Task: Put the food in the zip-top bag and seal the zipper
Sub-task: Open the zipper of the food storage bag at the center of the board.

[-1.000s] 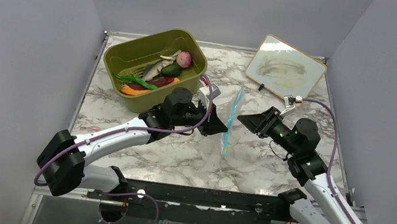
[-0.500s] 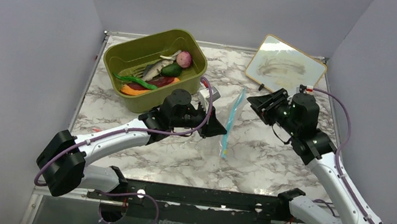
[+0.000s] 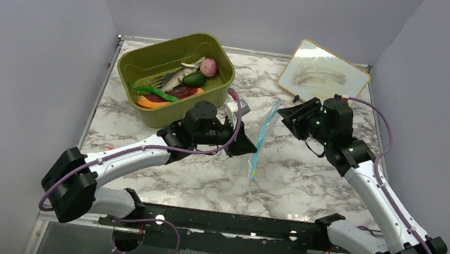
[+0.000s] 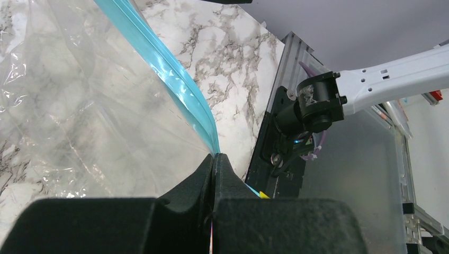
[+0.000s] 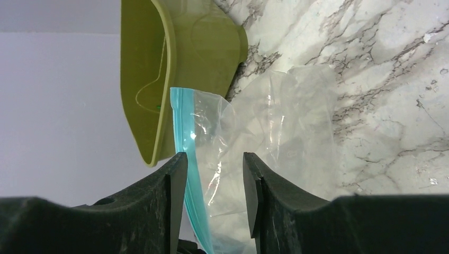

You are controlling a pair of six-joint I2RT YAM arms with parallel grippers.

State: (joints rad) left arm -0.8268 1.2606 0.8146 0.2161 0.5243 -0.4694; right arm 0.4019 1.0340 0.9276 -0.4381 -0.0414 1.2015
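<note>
Top external: we pinch the zip-top bag (image 3: 264, 132) by its zipper (image 4: 174, 74).
Left gripper (image 3: 250, 149) clamped on bag's near end; right gripper (image 3: 284, 112) parted at far end, empty.

Laboratory robot test cell. The marble-patterned counter (image 3: 307, 177) is being boxed in on three sides by plain grey panel walls (image 3: 23, 41). Two white-and-black arms, the left arm (image 3: 127, 153) and the right arm (image 3: 378, 193), are being carried on a black rail (image 3: 229, 223) along the near edge, with purple cables (image 3: 387, 132) being run along them. Toy foods (image 3: 179, 81) are being kept in an olive tub (image 3: 152, 58). A small whiteboard (image 3: 324, 78) is being propped at the back. Bare aluminium framing (image 4: 402, 159) is being seen beyond the counter's edge.
</note>
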